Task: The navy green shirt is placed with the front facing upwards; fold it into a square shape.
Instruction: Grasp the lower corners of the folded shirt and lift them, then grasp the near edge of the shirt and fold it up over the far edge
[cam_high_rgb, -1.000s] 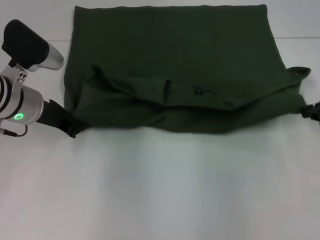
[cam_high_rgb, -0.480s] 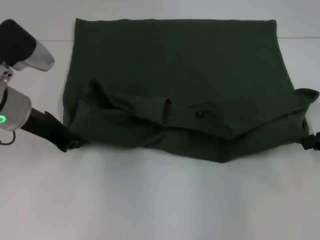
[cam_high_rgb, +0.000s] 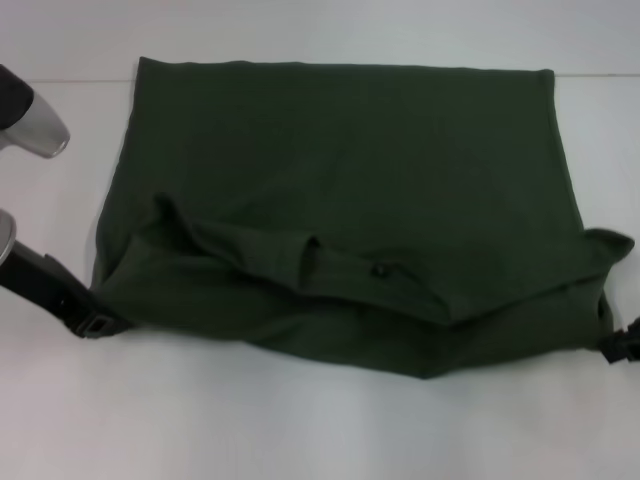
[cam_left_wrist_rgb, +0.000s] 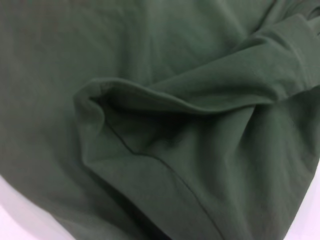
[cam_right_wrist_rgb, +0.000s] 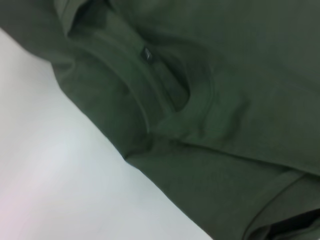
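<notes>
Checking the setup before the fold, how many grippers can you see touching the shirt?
2: the left gripper at the shirt's near left corner, the right gripper at its near right corner, mostly cut off.

Over the last second the navy green shirt (cam_high_rgb: 340, 200) slid toward the near edge of the counter (cam_high_rgb: 300, 420), its far folded edge dropping away from the far edge. The left pincer (cam_high_rgb: 88, 322), at the shirt's near left corner, drew back toward the near left corner of the counter. The right pincer (cam_high_rgb: 622, 346) moved nearer too, along the right edge.
</notes>
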